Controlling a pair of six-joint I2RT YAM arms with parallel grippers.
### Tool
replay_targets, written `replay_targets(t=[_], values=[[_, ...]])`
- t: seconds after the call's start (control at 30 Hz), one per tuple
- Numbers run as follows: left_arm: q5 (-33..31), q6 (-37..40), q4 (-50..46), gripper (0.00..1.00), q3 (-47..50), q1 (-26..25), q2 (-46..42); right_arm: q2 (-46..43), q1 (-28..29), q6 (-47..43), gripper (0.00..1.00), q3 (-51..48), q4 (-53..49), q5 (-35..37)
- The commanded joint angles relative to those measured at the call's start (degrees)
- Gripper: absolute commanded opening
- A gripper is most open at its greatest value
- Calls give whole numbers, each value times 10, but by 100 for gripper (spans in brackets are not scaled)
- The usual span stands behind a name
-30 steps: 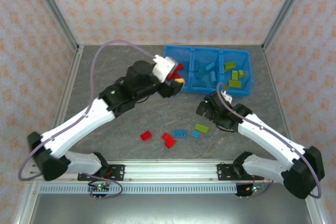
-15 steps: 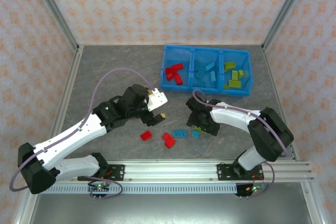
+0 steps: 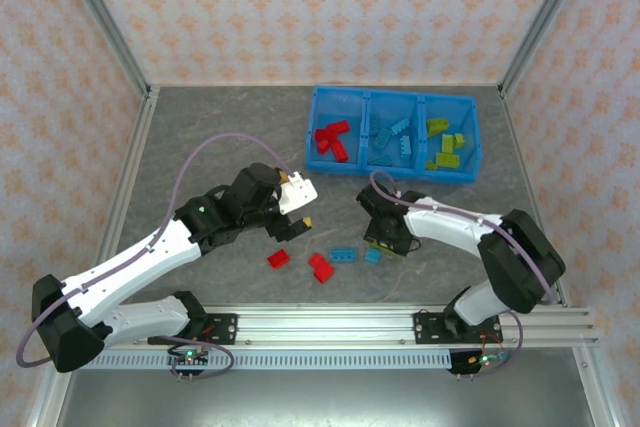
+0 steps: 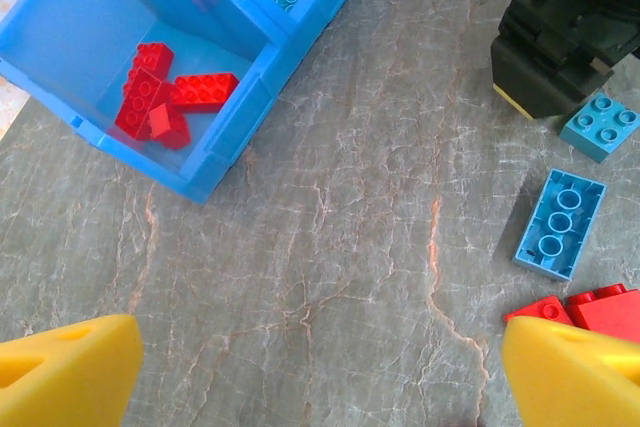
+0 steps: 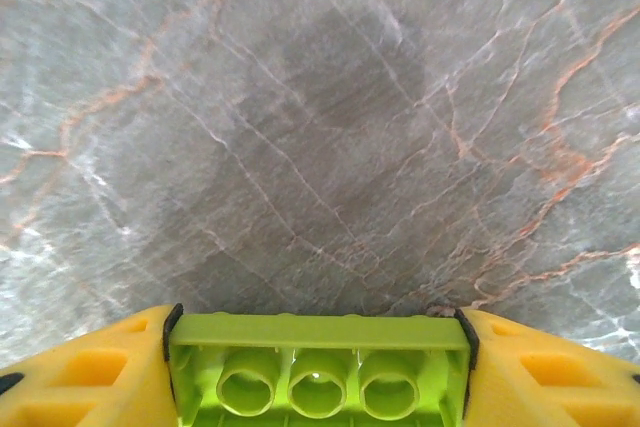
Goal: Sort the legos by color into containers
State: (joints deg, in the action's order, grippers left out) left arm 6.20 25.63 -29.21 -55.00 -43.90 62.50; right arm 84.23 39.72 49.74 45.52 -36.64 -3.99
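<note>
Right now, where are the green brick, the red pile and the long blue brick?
green brick [image 5: 318,379]: right wrist view, on its hollow underside.
red pile [image 4: 150,107]: left wrist view, on the pile's middle.
long blue brick [image 4: 560,224]: left wrist view, on its middle tube.

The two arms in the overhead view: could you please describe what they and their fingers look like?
Both the left arm and the right arm have white shells linked by black joints, with black bases. A lilac cable loops along the left one, and a similar cable follows the right. The left fingers and the right fingers are bright yellow blocks.
</note>
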Motion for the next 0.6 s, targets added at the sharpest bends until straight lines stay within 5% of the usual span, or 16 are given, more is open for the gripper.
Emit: replay_targets(t=[0.0,0.13,0.3,0.57], values=[[-13,10,-6,93,1,-4,-5,-59,1,11,59,9,-19,59],[-11,11,-3,93,3,-4,-8,-104,-23,-12,59,49,-37,122],[-7,11,-5,93,2,-4,-9,-124,-134,-79,59,109,16,121],[1,10,0,94,5,-4,-12,-28,-308,-124,60,230,100,103]])
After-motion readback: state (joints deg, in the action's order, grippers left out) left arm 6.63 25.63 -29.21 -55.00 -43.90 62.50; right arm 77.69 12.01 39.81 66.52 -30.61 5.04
